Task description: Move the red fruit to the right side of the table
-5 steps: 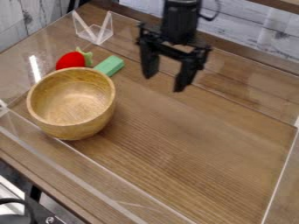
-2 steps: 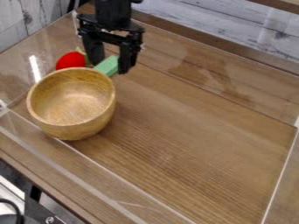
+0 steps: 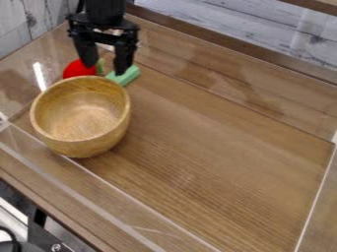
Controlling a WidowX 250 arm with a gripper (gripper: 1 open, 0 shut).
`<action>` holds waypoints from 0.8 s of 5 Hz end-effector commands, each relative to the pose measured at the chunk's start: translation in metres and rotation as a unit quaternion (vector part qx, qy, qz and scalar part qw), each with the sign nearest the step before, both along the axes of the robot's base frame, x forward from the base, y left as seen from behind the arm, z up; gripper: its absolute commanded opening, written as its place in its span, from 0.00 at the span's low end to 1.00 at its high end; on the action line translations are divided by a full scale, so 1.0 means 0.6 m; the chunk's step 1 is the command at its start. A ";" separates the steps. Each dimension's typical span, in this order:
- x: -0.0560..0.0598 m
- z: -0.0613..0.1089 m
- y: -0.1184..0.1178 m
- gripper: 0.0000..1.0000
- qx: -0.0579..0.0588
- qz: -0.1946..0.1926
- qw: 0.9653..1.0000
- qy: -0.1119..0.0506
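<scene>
1. The red fruit [image 3: 79,70] is small, rounded and matte, lying in the upper left of the frame, just above the bowl's rim and partly hidden behind the claw.
2. A flat green block [image 3: 125,75] with squared edges lies just right of the fruit.
3. The wooden bowl [image 3: 81,115] is round, pale and smooth, with visible grain; nothing lies inside it.
4. The claw [image 3: 104,61] is black and points straight down above the fruit and block, its two fingers spread apart and holding nothing; whether it touches either thing I cannot tell.
5. The desk [image 3: 224,138] is brown with a long wood grain and a slight sheen, and its right half is bare.
6. Clear acrylic walls [image 3: 158,217] stand around its edges.
7. Behind the desk runs a whitish, weathered plank backdrop [image 3: 283,25].
</scene>
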State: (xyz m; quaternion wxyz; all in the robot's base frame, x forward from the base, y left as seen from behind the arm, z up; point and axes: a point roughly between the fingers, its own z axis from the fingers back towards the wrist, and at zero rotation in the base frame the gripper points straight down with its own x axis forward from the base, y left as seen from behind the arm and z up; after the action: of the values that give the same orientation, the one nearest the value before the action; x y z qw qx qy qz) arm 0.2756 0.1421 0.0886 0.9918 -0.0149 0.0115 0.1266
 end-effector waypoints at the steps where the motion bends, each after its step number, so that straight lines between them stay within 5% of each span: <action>1: 0.026 0.026 0.046 1.00 0.015 -0.003 0.999 -0.034; 4: 0.046 0.013 0.112 1.00 0.014 -0.006 0.999 -0.033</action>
State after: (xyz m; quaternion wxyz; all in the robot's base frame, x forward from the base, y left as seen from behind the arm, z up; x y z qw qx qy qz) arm 0.2988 0.1993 0.0773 0.9927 -0.0214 0.0051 0.1188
